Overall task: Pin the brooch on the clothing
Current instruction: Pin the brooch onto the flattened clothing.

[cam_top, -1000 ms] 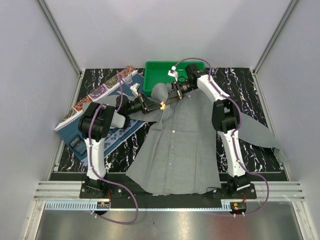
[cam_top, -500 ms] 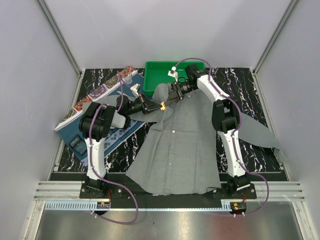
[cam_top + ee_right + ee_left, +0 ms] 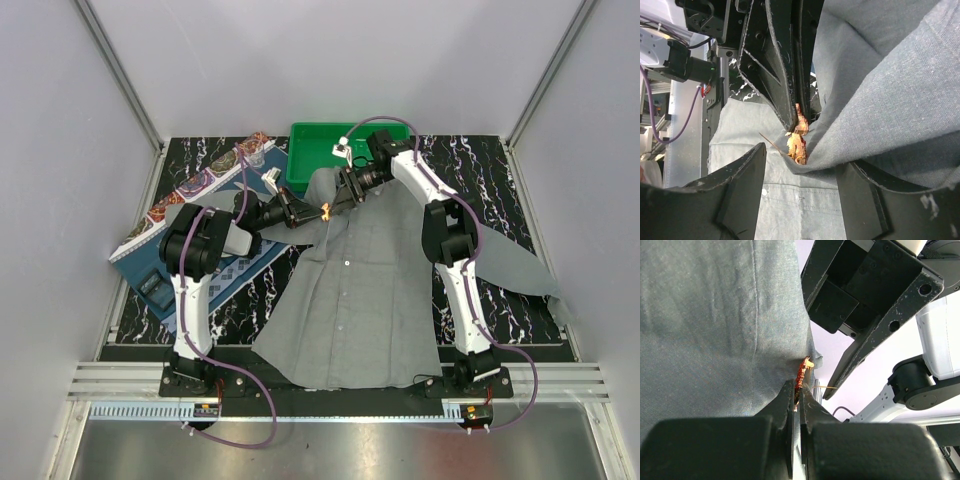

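- Item, the clothing (image 3: 365, 290): we record a grey button-up shirt spread front-up on the counter (image 3: 500, 170). Its collar end lies toward the green bin (image 3: 315, 150), and one fold near the collar is raised off the surface.
- Item, the brooch (image 3: 801, 376): a small red-orange ornament, held off the counter and pressed against the edge of that raised fold.
- Item, left pincer (image 3: 797, 396): fingers together, clamped on the lower edge of the brooch.
- Item, right pincer (image 3: 801, 165): fingers apart, standing either side of the fold and the brooch and gripping neither.
- Item, pin wire (image 3: 771, 141): a thin shaft juts out beside the ornament. It looks bare along the length we can see.
- Done, by our reading: the brooch is lifted, carried to the shirt and set against the cloth.
- Left, by our reading: passing the pin through the fold, closing the clasp and letting go. We cannot tell whether the point has caught any fabric.
- Progress entered as past the midpoint, with fastening unconfirmed.
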